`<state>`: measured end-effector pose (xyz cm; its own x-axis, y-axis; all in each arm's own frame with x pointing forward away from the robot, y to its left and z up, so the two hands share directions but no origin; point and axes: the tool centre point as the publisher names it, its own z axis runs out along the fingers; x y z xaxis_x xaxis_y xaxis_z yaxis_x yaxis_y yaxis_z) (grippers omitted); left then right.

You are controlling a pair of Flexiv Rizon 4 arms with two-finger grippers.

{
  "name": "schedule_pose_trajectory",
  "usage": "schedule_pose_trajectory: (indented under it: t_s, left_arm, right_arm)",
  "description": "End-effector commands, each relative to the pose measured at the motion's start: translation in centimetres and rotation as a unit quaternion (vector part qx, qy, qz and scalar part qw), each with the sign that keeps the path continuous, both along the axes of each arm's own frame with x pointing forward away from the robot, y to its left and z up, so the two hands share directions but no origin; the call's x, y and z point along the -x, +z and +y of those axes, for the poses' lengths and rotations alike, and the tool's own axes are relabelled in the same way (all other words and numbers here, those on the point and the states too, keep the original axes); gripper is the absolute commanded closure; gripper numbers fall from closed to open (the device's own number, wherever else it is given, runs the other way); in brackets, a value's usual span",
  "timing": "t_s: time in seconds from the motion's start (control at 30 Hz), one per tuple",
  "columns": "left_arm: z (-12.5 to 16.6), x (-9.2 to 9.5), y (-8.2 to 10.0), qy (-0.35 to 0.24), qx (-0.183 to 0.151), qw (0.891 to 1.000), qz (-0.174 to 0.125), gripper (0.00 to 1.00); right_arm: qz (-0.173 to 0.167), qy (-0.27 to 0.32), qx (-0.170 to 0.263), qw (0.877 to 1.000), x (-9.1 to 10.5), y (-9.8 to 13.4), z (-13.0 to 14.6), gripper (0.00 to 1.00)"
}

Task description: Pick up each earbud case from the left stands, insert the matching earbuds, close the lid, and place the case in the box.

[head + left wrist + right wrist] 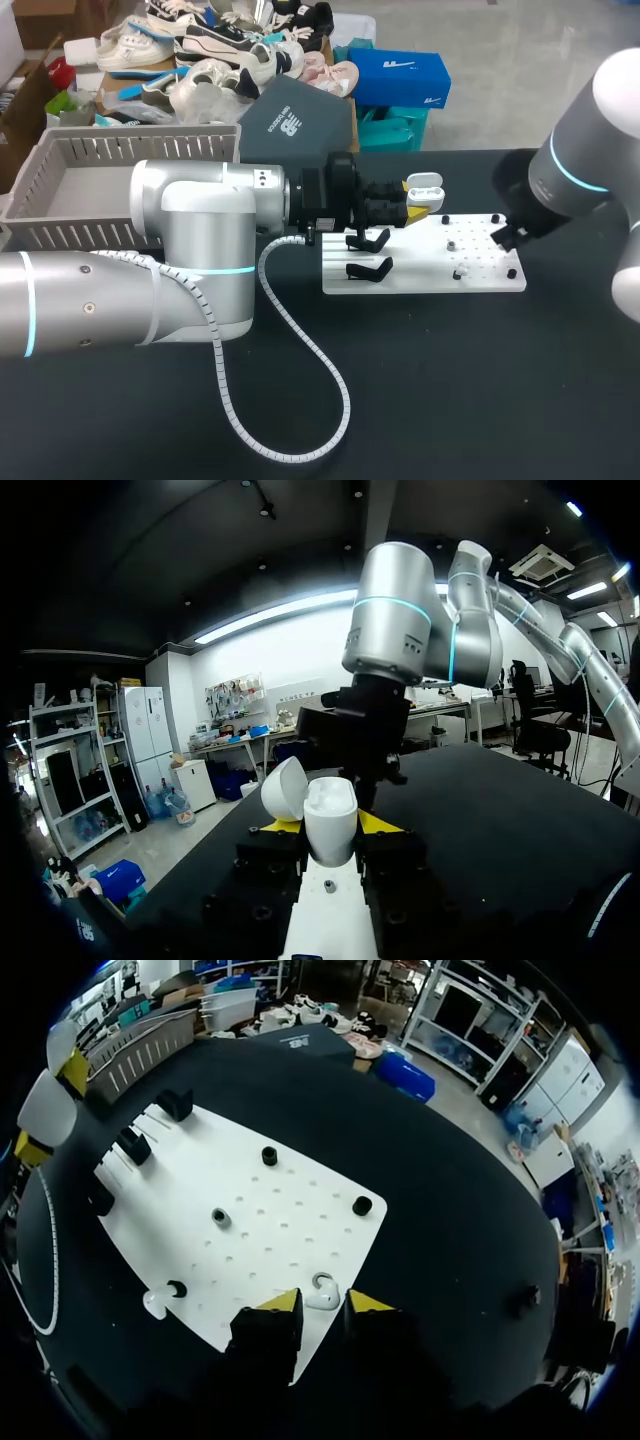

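Note:
A white earbud case stands upright with its lid swung open, and my left gripper is shut on its body. In the head view the case hangs over the back edge of the white board, above two black stands. My right gripper is low over the board's right end. A small white earbud lies between its yellow tips, which stand slightly apart from it. A second earbud lies by a black peg.
A grey slatted basket sits at the back left, behind my left arm. Low black pegs stick up from the board. A white coiled cable from the left arm loops over the black tabletop in front.

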<state>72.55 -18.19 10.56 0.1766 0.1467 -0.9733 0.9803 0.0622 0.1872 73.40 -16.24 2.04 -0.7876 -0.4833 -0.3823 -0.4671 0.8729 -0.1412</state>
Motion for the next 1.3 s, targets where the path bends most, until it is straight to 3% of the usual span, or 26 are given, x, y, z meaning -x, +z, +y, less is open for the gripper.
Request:
schedule_pose_trajectory:
  t_s: [0.03, 0.27, 0.4, 0.67, 1.07, 1.3]
  left_arm:
    - [0.0, 0.0, -0.1, 0.0, 0.002, 1.0, -0.001, 1.0]
    - [0.0, 0.0, -0.1, 0.0, 0.002, 1.0, -0.001, 1.0]
    - [0.0, 0.0, -0.1, 0.0, 0.002, 1.0, -0.001, 1.0]
    - [0.0, 0.0, -0.1, 0.0, 0.002, 1.0, -0.001, 1.0]
    - [0.0, 0.0, -0.1, 0.0, 0.002, 1.0, -0.001, 1.0]
    - [0.0, 0.0, -0.1, 0.0, 0.002, 1.0, -0.001, 1.0]
  right_arm:
    - [-0.005, -0.002, 0.001, 1.0, 0.1, -0.2, 0.1, 0.76]
    - [-0.003, 0.0, -0.001, 1.0, -0.1, -0.4, 0.1, 0.82]
    - [-0.003, 0.0, 0.001, 1.0, -0.1, -0.4, 0.2, 1.0]
    - [0.001, -0.007, 0.015, 1.0, 0.2, -0.2, 0.3, 1.0]
    - [-0.007, -0.028, 0.051, 0.998, 2.9, 3.5, 1.6, 1.0]
    - [-0.013, -0.027, 0.05, 0.998, 3.6, 4.1, 2.1, 1.0]
